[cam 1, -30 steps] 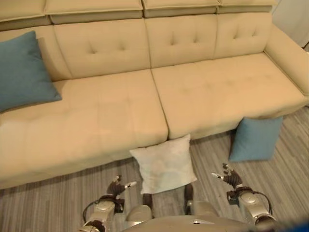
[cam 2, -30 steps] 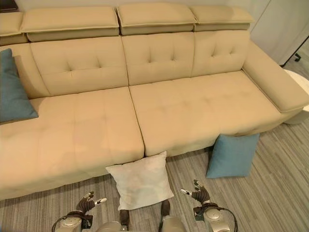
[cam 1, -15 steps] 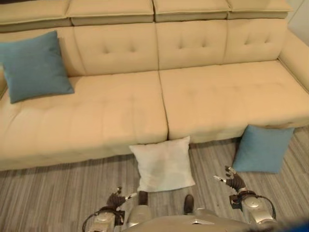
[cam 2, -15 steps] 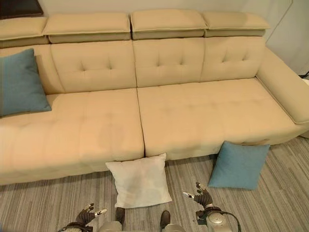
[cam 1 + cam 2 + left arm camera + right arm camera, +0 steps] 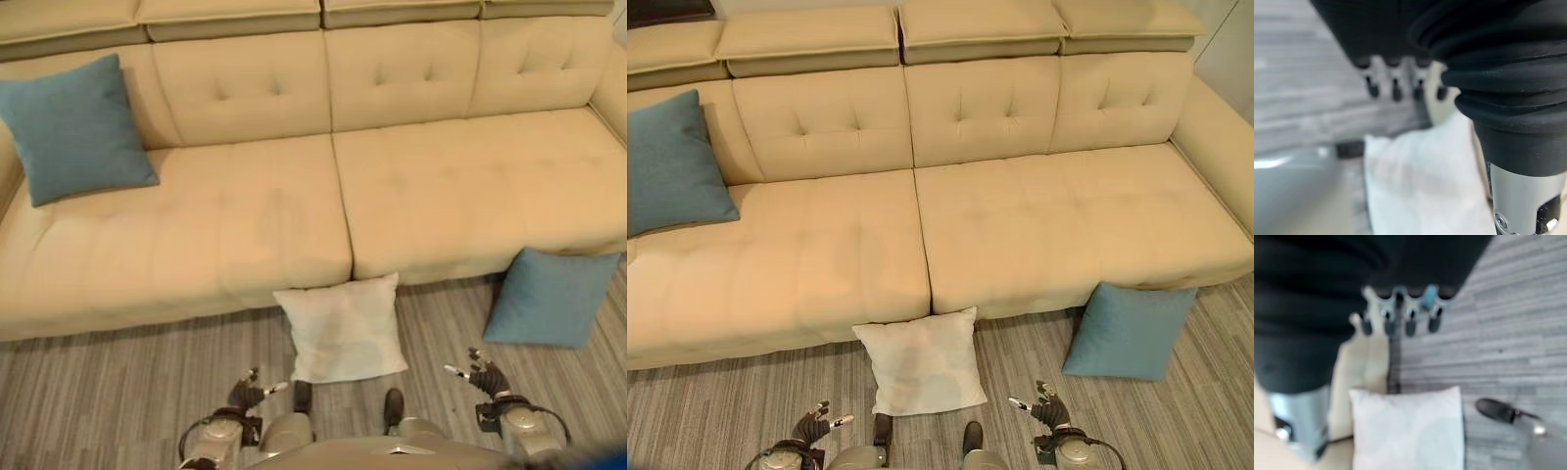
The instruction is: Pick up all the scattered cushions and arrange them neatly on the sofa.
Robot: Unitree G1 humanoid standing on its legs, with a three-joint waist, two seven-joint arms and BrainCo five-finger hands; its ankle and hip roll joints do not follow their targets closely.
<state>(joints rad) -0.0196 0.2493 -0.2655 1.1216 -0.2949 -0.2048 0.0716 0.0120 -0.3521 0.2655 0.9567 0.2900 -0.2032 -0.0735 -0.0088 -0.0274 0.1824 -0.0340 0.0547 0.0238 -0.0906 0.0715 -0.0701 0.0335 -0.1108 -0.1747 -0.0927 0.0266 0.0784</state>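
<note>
A grey wood-look plank floor with fine lengthwise streaks in lighter and darker grey spreads across the near part of the scene, its boards running from the robot out toward the sofa. The same streaked boards show in the right wrist view and, blurred, in the left wrist view. At the far right corner stands a pale, plain off-white wall panel. At the far left corner sits the edge of a flat dark brown object; what it is cannot be told.
</note>
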